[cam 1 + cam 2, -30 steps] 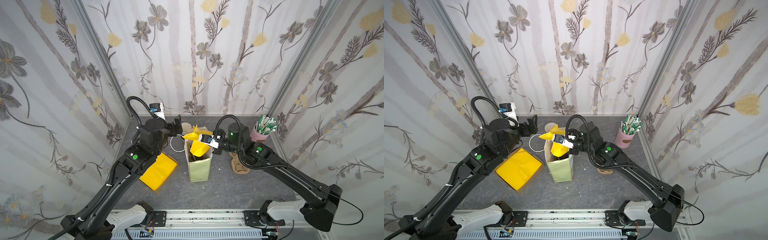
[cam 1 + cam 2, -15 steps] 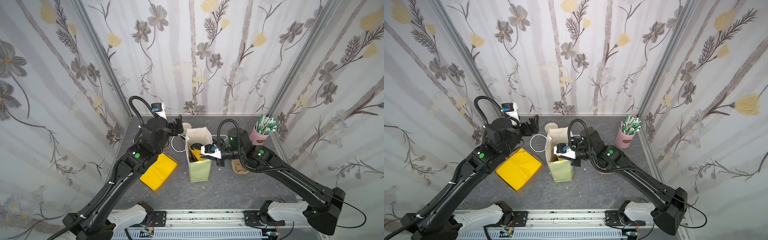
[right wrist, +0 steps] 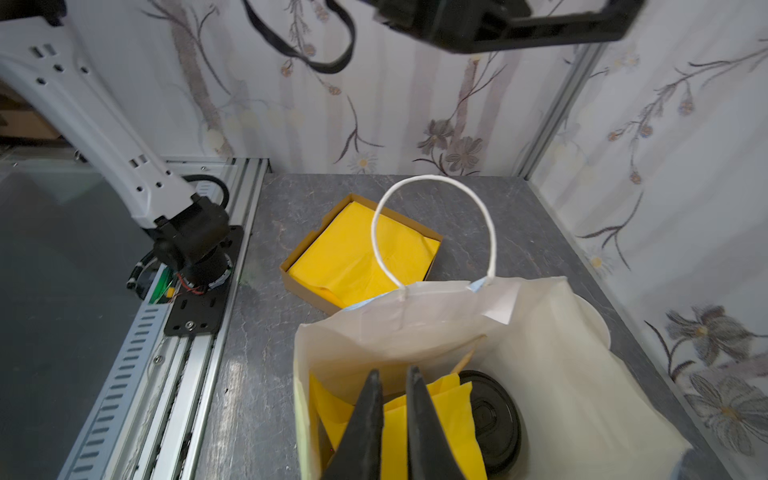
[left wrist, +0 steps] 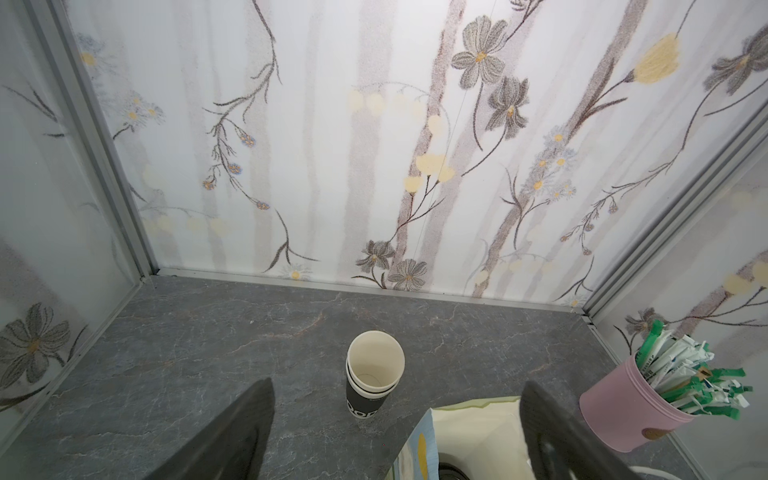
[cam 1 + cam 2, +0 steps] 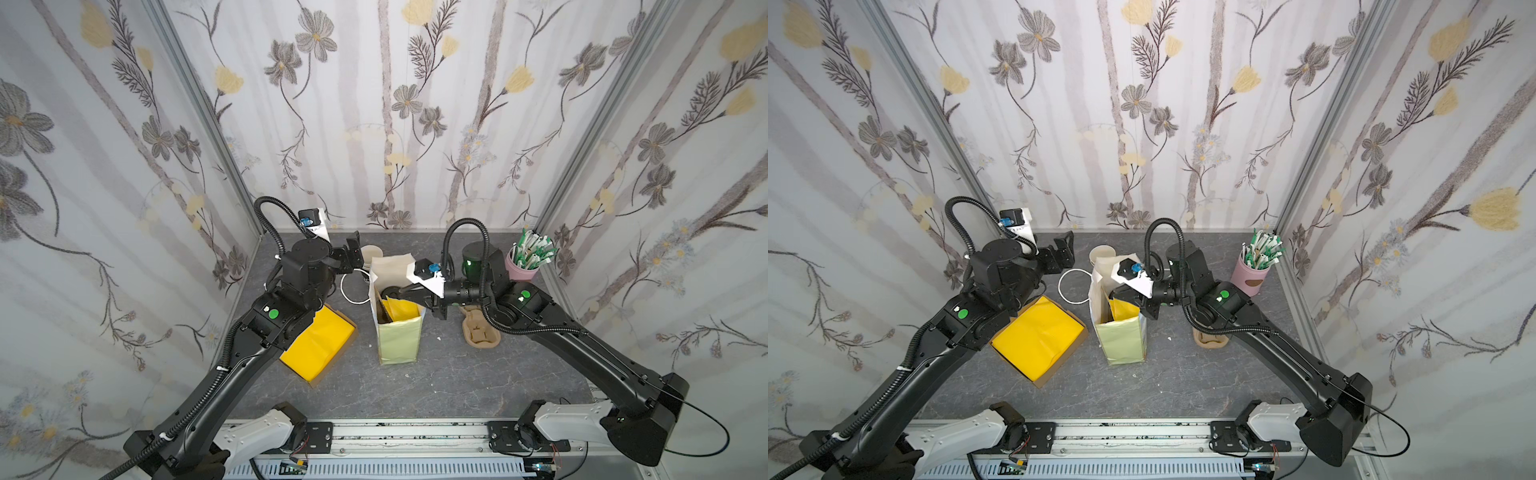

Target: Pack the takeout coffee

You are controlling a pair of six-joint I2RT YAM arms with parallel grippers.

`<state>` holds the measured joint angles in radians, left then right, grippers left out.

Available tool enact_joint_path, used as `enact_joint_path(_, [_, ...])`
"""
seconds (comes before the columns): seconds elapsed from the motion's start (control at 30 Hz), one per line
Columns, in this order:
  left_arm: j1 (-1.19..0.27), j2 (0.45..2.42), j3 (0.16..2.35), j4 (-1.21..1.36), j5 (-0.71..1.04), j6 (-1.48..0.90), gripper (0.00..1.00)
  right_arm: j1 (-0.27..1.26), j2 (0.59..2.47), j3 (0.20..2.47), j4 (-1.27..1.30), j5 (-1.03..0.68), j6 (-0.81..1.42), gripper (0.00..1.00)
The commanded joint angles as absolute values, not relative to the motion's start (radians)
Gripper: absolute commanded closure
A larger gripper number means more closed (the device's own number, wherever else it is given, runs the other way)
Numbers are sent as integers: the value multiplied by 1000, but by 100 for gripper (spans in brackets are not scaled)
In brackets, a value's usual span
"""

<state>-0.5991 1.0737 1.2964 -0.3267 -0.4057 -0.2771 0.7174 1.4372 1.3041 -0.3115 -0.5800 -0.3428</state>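
The takeout coffee stands inside the pale green paper bag (image 5: 399,340); only its black domed lid (image 3: 490,415) shows, in the right wrist view. My right gripper (image 3: 392,370) reaches down into the bag beside the lid. Its jaws are nearly together, with a sheet of yellow tissue paper (image 3: 440,419) between and under them. In both top views it dips into the bag's mouth (image 5: 1115,295). My left gripper (image 4: 397,384) hangs open and empty left of the bag, facing a stack of lidless black cups (image 4: 374,374). In a top view it is left of that stack (image 5: 353,255).
A brown tray of yellow tissue sheets (image 5: 320,345) lies left of the bag. A pink cup of sachets (image 5: 525,266) stands at the back right, with a cardboard cup carrier (image 5: 480,332) under my right arm. The bag's white handle (image 3: 432,183) sticks out toward the tray.
My right gripper has moved a little at the bag's mouth, taking the yellow tissue sheet inside. The left gripper has stayed left of the bag, nearly still.
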Motion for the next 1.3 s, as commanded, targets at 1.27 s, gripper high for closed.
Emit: enact_joint_path(1.27, [146,1180,474,613,-179,-151,0,-101,988,367,414,171,170,54])
